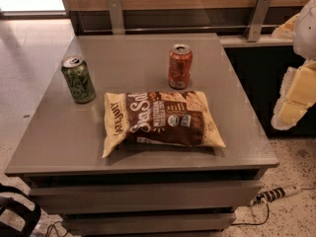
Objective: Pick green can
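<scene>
While green can point(78, 79) stands upright near left edge of grey table point(59, 137), chip bag point(160, 120) lies flat mid-table; orange-red can point(180, 66) upright just behind bag; gripper point(292, 98) beyond right edge, well apart from green can; grip state: open, holding nothing.

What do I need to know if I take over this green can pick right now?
Gripper: at the right edge of the view, off the right side of the table, well away from the green can.
Green can: upright near the table's left edge, nothing touching it.
Also on the table: an orange-red can upright toward the back, and a chip bag lying flat in the middle, between the gripper and the green can.
Done: nothing yet; the green can is not grasped.
Left: probably bring the gripper across over the bag, close on the green can and lift it.
</scene>
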You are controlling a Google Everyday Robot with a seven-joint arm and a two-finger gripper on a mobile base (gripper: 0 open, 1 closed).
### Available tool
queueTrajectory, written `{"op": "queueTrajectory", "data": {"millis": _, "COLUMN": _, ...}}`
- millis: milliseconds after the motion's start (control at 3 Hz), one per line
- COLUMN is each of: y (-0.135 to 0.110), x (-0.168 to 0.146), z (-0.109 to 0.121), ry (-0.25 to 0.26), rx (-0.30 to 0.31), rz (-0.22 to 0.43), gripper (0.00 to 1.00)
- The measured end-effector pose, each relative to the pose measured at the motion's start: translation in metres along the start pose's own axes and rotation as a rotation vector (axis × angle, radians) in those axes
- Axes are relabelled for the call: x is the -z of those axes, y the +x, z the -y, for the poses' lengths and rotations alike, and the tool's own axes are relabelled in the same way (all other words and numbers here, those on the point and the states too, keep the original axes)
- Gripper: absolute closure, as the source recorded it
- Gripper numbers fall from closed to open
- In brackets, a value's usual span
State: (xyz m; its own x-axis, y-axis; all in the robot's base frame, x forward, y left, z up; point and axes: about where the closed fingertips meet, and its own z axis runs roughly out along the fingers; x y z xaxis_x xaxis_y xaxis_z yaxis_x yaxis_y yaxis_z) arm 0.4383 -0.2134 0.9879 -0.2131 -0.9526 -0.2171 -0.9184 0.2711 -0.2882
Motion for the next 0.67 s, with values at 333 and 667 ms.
{"op": "queueTrajectory", "data": {"millis": 333, "y": 0.000, "x": 0.000, "z": 0.000, "ry": 0.000, "rx": 0.000, "rz": 0.000, "gripper": 0.00}}
{"op": "queueTrajectory", "data": {"millis": 667, "y": -0.012, "x": -0.001, "z": 0.003, "ry": -0.022, "rx": 0.001, "rz": 0.058, "gripper": 0.00}}
